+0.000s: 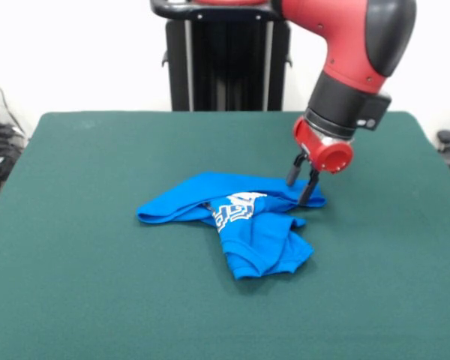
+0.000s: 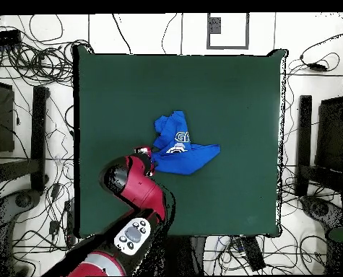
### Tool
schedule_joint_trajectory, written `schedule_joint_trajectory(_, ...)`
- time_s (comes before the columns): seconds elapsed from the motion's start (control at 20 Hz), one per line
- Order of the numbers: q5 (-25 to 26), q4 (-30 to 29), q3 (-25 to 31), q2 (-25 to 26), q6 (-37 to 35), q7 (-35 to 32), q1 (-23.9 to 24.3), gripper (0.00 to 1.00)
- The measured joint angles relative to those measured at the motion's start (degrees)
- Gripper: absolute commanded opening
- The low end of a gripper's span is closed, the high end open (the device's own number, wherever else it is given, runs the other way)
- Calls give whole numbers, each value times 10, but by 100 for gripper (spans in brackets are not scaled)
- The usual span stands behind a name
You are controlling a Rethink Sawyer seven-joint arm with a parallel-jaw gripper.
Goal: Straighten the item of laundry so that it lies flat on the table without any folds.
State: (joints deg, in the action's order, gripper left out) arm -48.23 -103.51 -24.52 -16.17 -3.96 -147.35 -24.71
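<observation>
Laundry first: the small bright blue garment (image 1: 236, 225) lies crumpled near the middle of the green table (image 1: 97, 292), and the gripper (image 1: 303, 180) stands at its edge. In the front view the two dark fingers (image 1: 309, 187) point down with a narrow gap between them, their tips at the cloth's 2 o'clock corner; whether they pinch the fabric cannot be told. Above them sits the red wrist, and the red and black arm (image 1: 352, 60) climbs away toward 1 o'clock. From the fingers the garment spreads in folds: one lobe runs out toward 9 o'clock, another bunches toward 6 o'clock. White block lettering (image 1: 236, 208) shows at its centre, partly folded over. Seen from overhead, the garment (image 2: 180, 146) lies at 2 o'clock from the gripper (image 2: 149, 153).
</observation>
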Motion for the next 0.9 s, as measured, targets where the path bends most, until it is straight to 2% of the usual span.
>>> schedule_joint_trajectory(0.9, 0, 0, 0, 1, 7, 0, 9, 100)
